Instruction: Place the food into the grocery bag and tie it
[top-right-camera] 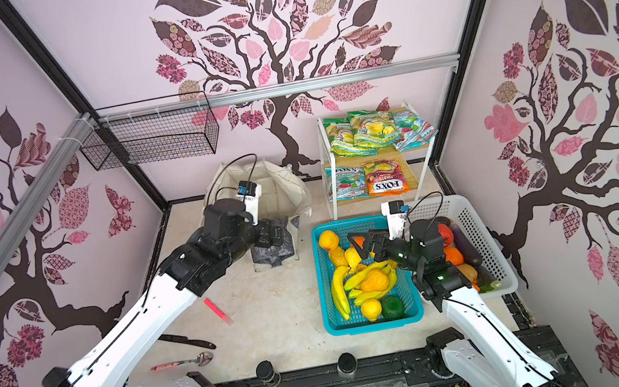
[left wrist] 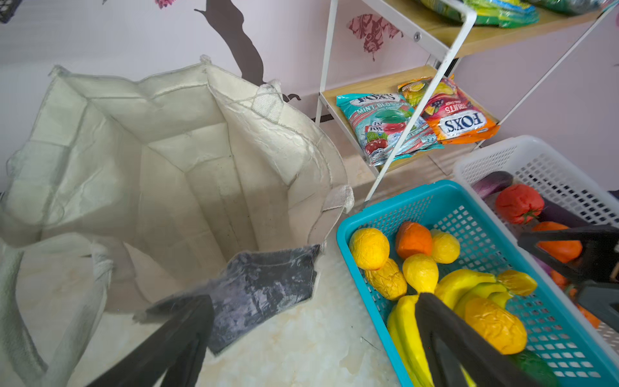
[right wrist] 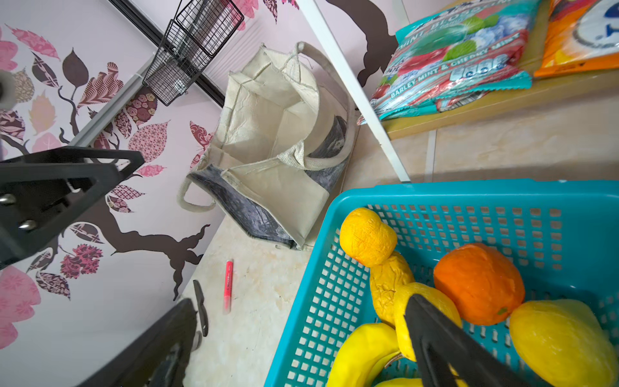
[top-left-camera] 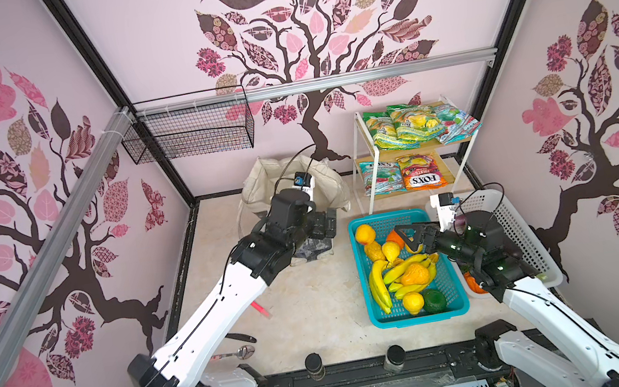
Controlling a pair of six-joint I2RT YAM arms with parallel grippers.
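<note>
Left wrist view alone: floor of grocery bag (left wrist: 187, 160); left hand (left wrist: 311, 300) and right hand (right wrist: 299, 303) wide.

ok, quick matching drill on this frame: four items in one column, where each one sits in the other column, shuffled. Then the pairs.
Items
1. bananas
2. red tomato
3. orange FOX'S packet
4. pink marker

Places
a. lower shelf of the white rack
b. in the white perforated basket
c. lying on the bare table
d. in the teal basket

Pairs: 1-d, 2-b, 3-a, 4-c
</note>
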